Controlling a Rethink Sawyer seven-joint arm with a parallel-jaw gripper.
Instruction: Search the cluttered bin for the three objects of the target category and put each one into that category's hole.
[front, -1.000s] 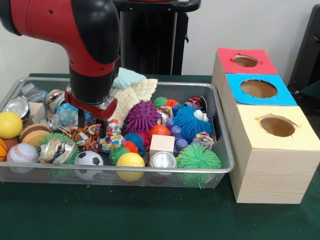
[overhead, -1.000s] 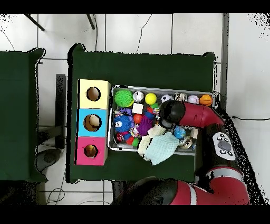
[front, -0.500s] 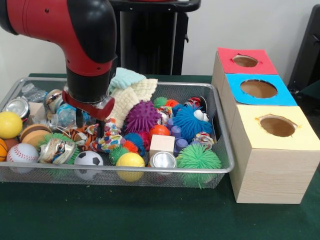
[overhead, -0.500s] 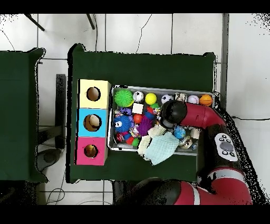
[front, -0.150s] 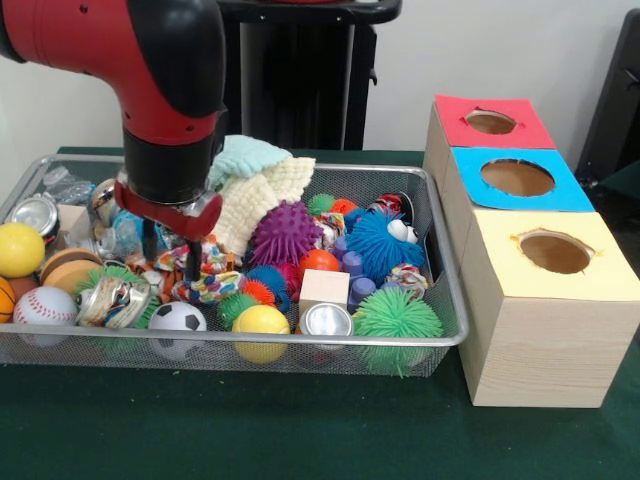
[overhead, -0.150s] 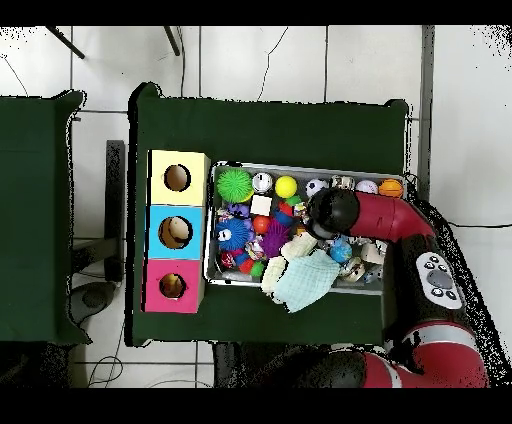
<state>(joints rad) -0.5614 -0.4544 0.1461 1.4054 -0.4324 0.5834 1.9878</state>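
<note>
Up and sideways goes the hand, lifted a touch and drifted toward the bin's ball-filled end since a second ago, and the colourful knotted rope toy still lies in the bin. Its two dark fingers stand wide apart, though what hold they have on the toy, if any, I cannot tell. The toy's lower end lies in the clutter, near the wire bin's front rim, between the soccer ball and the purple spiky ball. Lifting straight clear makes sense: neighbours crowd it on every side. A tiger-striped toy lies right beside it and might snag. Along the bench past the bin's other end wait the three boxes, with the yellow-topped hole, blue-topped hole and red-topped hole. Which one takes rope toys, I cannot say.
</note>
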